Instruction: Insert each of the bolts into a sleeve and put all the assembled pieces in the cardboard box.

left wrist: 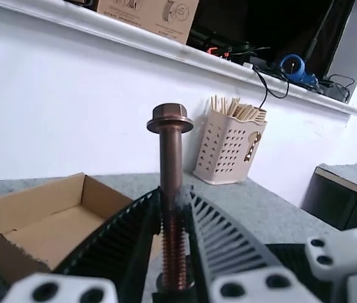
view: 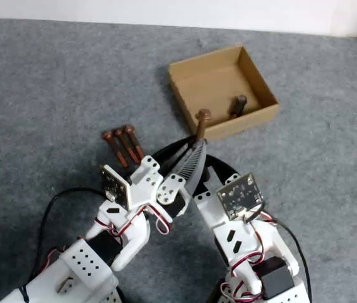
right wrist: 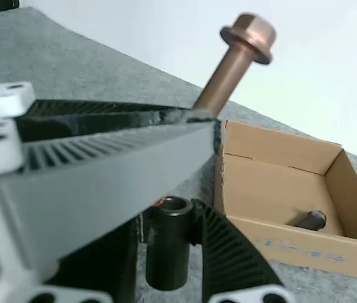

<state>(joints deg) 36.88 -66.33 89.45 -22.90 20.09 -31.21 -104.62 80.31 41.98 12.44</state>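
Two hands meet mid-frame below the cardboard box: the left hand pinches a bolt by its threads, head up; the right hand grips a sleeve mouth-up under it, apparently aligned for insertion. One finished piece lies inside.

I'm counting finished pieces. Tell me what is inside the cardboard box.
One dark piece lies inside the cardboard box, close to its near wall. The rest of the visible floor is bare. In the high view the raised bolt covers a bit of the floor at one near corner.
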